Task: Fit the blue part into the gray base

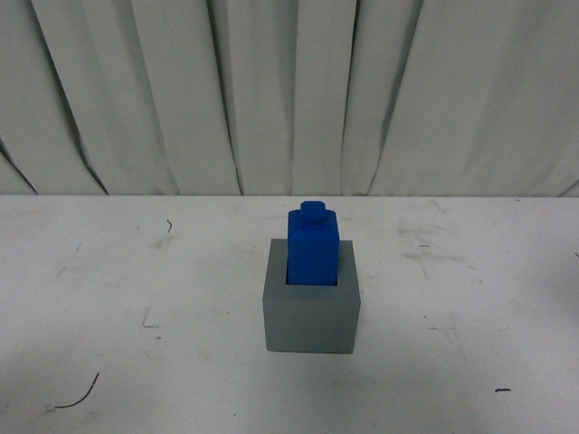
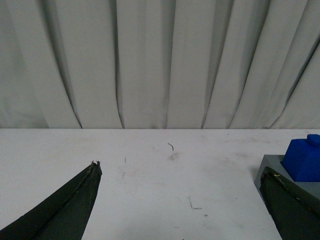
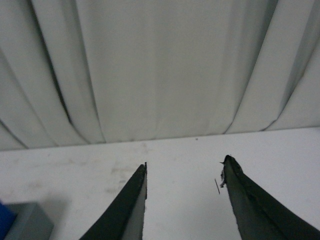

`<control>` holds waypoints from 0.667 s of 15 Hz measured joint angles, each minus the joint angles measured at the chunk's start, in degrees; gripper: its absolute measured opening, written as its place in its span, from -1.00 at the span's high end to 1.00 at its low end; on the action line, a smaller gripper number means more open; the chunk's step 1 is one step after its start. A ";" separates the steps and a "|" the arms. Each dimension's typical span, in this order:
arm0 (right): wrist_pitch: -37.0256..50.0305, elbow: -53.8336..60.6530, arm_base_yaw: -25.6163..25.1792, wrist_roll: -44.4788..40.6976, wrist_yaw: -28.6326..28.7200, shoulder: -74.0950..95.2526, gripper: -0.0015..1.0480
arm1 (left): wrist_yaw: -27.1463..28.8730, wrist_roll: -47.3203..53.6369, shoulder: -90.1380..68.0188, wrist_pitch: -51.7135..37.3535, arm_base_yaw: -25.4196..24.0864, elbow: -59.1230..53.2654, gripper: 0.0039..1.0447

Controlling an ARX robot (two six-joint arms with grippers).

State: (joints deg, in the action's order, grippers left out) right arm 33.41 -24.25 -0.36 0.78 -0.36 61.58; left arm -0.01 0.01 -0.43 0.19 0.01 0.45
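The blue part point(image 1: 313, 246) stands upright in the recess of the gray base point(image 1: 310, 322), in the middle of the white table point(image 1: 136, 271) in the front view; its knob and upper half rise above the rim. No arm shows in the front view. In the left wrist view the blue part point(image 2: 304, 159) and gray base point(image 2: 270, 167) show at the edge, just beyond one fingertip; my left gripper point(image 2: 180, 172) is open and empty over bare table. My right gripper point(image 3: 184, 165) is open and empty; the gray base point(image 3: 27, 222) and a sliver of the blue part point(image 3: 4, 214) sit off to its side.
A pleated white curtain point(image 1: 289, 90) closes off the back of the table. The tabletop carries scuff marks and a small dark wire scrap point(image 1: 77, 398) near the front left.
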 joint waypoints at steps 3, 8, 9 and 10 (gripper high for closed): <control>-3.52 9.01 0.07 -0.42 0.26 -17.77 0.72 | 0.02 -0.02 0.00 -0.02 0.00 0.00 -0.88; -5.33 16.72 0.04 -0.63 0.31 -26.27 0.96 | 0.02 -0.02 0.00 0.00 0.00 0.00 -0.88; -6.27 17.75 0.04 -0.63 0.31 -28.11 0.96 | 0.02 0.00 0.00 -0.02 0.00 0.00 -0.88; -7.21 18.62 0.04 -0.63 0.31 -29.55 0.96 | 0.02 0.00 0.00 -0.02 0.00 0.00 -0.88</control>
State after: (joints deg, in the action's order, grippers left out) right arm 26.20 -5.63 -0.32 0.14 -0.05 32.03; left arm 0.01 0.01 -0.43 0.16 0.01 0.45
